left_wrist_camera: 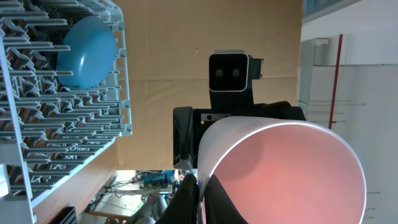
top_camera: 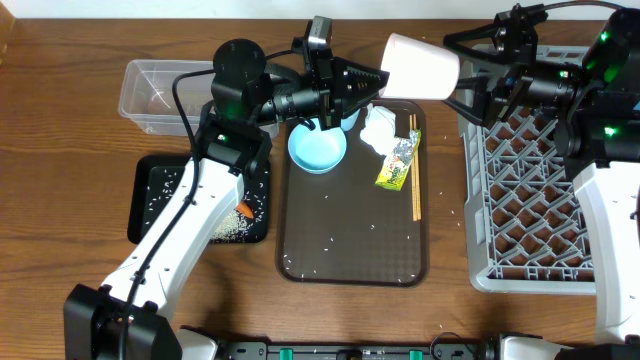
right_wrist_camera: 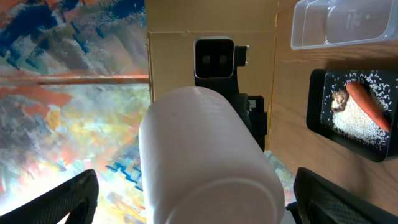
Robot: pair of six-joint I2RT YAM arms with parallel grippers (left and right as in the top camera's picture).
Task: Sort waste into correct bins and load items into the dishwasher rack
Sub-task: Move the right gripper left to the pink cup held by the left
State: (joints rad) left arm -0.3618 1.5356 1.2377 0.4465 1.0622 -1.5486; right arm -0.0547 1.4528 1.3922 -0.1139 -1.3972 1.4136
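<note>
Overhead, the pink cup [top_camera: 420, 68] hangs at top centre. My left gripper [top_camera: 372, 80] pinches its rim, and my right gripper [top_camera: 468, 75] has its jaws spread wide either side of the base, not touching.

I judge the task about half done. The plate [left_wrist_camera: 87, 43] is in the rack [top_camera: 520, 170], and the rice [top_camera: 232, 225] and carrot [top_camera: 243, 209] are in the black tray [top_camera: 150, 200]. The blue cup [top_camera: 318, 150], paper [top_camera: 378, 130], wrapper [top_camera: 396, 167] and chopsticks [top_camera: 415, 180] wait on the brown tray [top_camera: 350, 240] at frame centre.

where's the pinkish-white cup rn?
Overhead view, top centre-right: the pinkish-white cup is sideways in the air, gripped at its rim by the left pincer, its base toward the open right pincer, left of the dishwasher rack.
</note>
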